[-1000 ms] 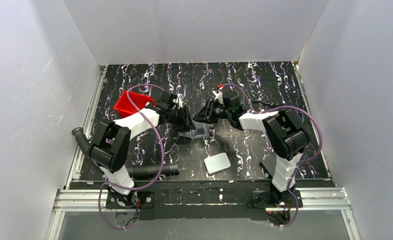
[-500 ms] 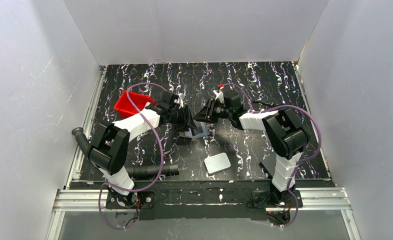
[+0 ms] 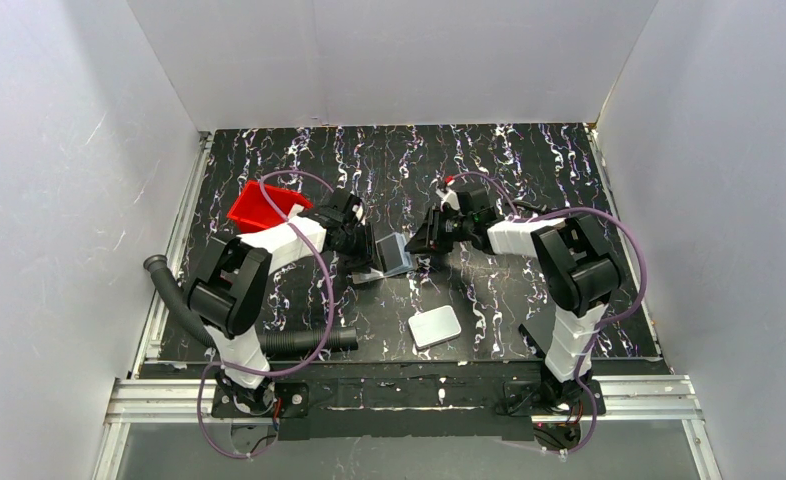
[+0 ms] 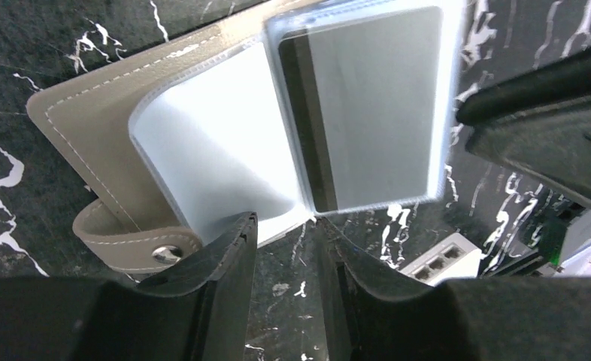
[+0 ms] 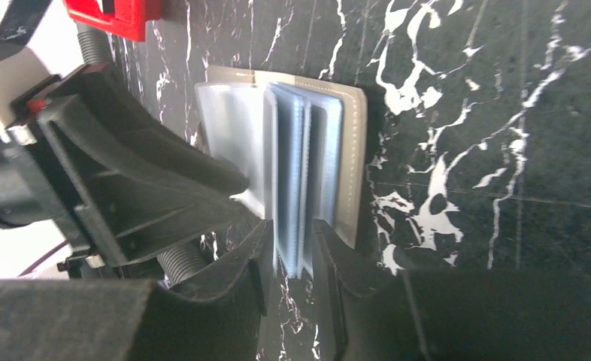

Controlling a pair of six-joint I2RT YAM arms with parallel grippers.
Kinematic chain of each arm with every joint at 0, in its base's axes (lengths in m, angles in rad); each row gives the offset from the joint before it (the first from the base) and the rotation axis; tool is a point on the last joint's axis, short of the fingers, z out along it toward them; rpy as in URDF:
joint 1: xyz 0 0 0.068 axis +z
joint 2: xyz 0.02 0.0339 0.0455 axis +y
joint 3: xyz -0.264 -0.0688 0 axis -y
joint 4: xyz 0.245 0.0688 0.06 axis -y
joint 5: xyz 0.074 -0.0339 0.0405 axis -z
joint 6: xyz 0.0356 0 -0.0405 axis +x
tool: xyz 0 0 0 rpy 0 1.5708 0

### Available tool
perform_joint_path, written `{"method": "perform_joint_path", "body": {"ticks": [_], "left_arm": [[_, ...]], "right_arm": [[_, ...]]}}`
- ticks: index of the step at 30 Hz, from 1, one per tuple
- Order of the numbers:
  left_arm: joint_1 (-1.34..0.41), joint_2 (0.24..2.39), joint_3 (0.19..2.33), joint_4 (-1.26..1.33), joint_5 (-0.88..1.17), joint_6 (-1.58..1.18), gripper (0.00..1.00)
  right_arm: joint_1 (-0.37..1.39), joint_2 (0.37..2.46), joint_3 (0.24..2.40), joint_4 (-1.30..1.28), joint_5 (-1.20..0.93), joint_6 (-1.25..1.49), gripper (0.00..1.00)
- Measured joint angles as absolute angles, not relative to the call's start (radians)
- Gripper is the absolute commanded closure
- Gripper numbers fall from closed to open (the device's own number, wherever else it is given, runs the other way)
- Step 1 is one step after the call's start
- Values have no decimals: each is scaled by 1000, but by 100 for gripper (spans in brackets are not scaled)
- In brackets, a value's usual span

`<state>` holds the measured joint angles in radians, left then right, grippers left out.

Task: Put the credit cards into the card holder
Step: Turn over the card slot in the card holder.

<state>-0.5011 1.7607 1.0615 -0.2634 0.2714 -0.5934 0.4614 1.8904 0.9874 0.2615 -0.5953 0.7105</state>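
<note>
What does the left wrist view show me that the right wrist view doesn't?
Only left wrist: the card holder face-on, its snap strap, and a credit card with a dark stripe inside one of the clear sleeves. Only right wrist: those sleeves edge-on, fanned, at the still-open fingers of the right gripper. Both: the holder lying open on the marbled table.

card holder (image 4: 82, 135) top cropped, sleeve (image 4: 368, 105) edge blurred

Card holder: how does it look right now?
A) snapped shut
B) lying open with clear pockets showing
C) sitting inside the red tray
B: the card holder lies open, its clear pockets fanned out and a card inside one.
</note>
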Motion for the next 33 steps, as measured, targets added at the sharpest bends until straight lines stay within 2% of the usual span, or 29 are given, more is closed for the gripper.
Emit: {"method": "perform_joint_path", "body": {"ticks": [6,14,18,23,24,27,33], "left_arm": [[-499,1788,1061,-259,265,-591,71],[-498,1790,1055,-242,268,-595,71],[-498,1790,1053,-237,270,-595,71],[-496,1789,1048,-231,274,-595,71],[-495,1788,1047,-230,274,-595,71],[-495,1784,1042,-223,277,-594,65],[-493,1736,1000,-190,290,-590,42]], "right_arm": [[479,1894,987,265,-623,704,74],[508,1906,987,269,-627,701,67],[511,1906,987,263,-619,689,77],[512,1906,988,262,-611,679,78],[512,1906,989,261,-610,678,81],[516,1907,997,262,-609,675,99],[523,1907,1005,271,-603,675,99]]}}
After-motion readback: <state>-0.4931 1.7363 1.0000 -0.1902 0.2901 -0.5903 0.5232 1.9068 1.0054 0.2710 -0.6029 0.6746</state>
